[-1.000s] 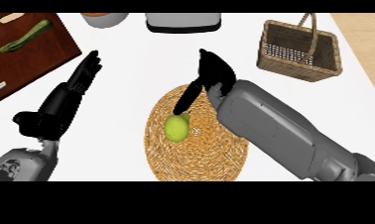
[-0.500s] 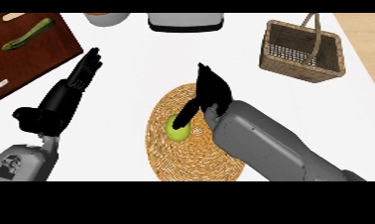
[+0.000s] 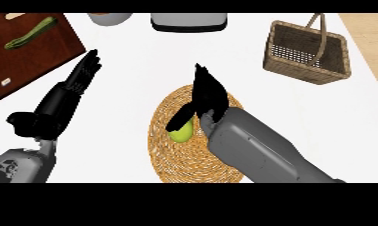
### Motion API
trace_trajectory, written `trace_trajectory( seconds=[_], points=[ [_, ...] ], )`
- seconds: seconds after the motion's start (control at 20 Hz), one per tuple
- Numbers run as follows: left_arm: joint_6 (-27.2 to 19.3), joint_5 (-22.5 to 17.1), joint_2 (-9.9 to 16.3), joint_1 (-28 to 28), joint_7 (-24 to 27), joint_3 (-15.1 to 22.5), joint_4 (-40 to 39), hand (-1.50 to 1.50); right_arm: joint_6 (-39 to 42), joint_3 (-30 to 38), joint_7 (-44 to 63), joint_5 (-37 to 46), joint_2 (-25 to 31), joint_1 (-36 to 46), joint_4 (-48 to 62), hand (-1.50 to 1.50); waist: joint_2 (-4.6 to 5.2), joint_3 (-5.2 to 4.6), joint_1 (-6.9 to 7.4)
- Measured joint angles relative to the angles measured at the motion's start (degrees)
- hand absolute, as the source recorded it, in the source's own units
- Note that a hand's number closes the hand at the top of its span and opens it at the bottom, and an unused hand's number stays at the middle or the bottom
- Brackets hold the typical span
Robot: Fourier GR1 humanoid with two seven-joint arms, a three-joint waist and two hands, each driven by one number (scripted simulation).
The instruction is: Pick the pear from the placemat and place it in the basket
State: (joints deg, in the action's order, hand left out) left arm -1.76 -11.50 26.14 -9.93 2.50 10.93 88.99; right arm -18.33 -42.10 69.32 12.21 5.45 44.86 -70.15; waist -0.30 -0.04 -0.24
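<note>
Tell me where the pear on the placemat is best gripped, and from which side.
Probably around its rounded body, from above: the pear lies on the flat placemat, and the right hand is over it with the thumb on its left side.

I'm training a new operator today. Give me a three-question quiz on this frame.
1. True or false: the pear is already in the basket.
2. Which hand is at the pear? A) left B) right
3. Fill in: the pear lies on the ____.

Key:
1. False; it is on the placemat, and the basket stands apart at the upper right.
2. B; the right hand is over it, thumb down beside it. The left hand rests open at the left.
3. placemat
</note>
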Motion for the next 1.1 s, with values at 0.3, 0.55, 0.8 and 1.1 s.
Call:
trace_trajectory(
  seconds=[0.3, 0.55, 0.8, 1.1],
  points=[
    [-0.3, 1.4, -1.5, -0.3, -0.3, 0.3, -0.4, 0.00, 1.7, 0.9, 0.8, 1.3, -0.9, -1.2, 0.7, -1.50, 0.04, -0.01, -0.14],
    [0.4, 1.6, -1.9, -1.1, -0.4, -0.5, -1.2, 0.00, 3.0, 1.7, -0.1, 2.3, -2.5, -2.3, 3.3, -1.50, 0.12, 0.00, 0.03],
    [0.9, 2.2, -2.6, -1.0, -0.7, -0.6, -0.6, 0.00, 3.6, 1.7, -0.8, 2.6, -4.1, -2.2, 6.7, -1.50, 0.20, 0.01, 0.49],
    [1.5, 2.8, -3.2, -2.5, -1.9, -1.2, -1.2, 0.00, 3.4, 0.9, -1.3, 1.5, -4.7, -2.7, 9.5, -1.50, 0.24, 0.03, 0.70]
  ],
)
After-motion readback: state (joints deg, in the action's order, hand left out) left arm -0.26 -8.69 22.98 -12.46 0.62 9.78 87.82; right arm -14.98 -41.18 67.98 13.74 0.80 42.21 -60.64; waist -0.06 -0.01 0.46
